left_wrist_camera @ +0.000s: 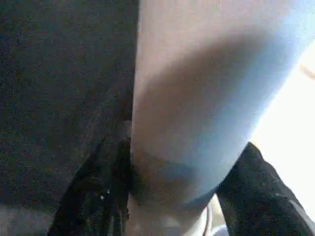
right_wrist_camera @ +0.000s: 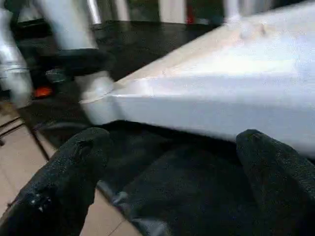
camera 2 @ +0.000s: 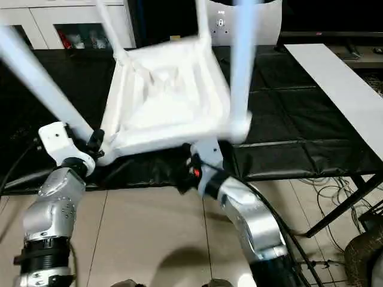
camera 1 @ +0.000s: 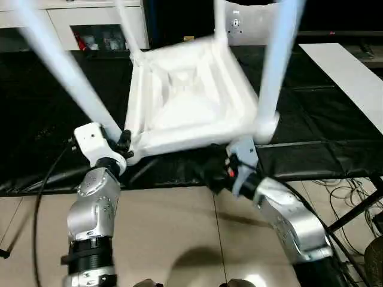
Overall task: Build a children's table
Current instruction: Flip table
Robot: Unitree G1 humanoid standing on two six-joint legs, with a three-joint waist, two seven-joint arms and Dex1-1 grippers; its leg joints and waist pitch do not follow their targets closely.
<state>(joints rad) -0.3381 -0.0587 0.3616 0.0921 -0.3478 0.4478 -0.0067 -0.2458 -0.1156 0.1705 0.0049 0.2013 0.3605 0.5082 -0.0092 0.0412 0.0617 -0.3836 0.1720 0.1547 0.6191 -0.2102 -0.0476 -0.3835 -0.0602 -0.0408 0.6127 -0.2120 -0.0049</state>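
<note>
The children's table top (camera 1: 185, 101) is held upside down above the black mat, ribbed underside up, with white legs standing in its corners. The near-left leg (camera 1: 66, 72) slants up and to the left. My left gripper (camera 1: 124, 143) is shut around that leg's base at the corner socket; in the left wrist view the leg (left_wrist_camera: 197, 98) sits between my two black fingers (left_wrist_camera: 93, 196). The near-right leg (camera 1: 275, 66) stands in its socket. My right gripper (camera 1: 212, 170) hangs open just below the top's near edge (right_wrist_camera: 206, 108), its fingers (right_wrist_camera: 74, 167) wide apart and touching nothing.
The black mat (camera 1: 54, 119) covers a table on legs, its front edge raised above the tiled floor (camera 1: 167, 239). A white cabinet (camera 1: 78, 24) stands at the back left, and a white board (camera 1: 353, 72) lies at the right. Loose cables (camera 1: 353, 197) trail on the floor at the right.
</note>
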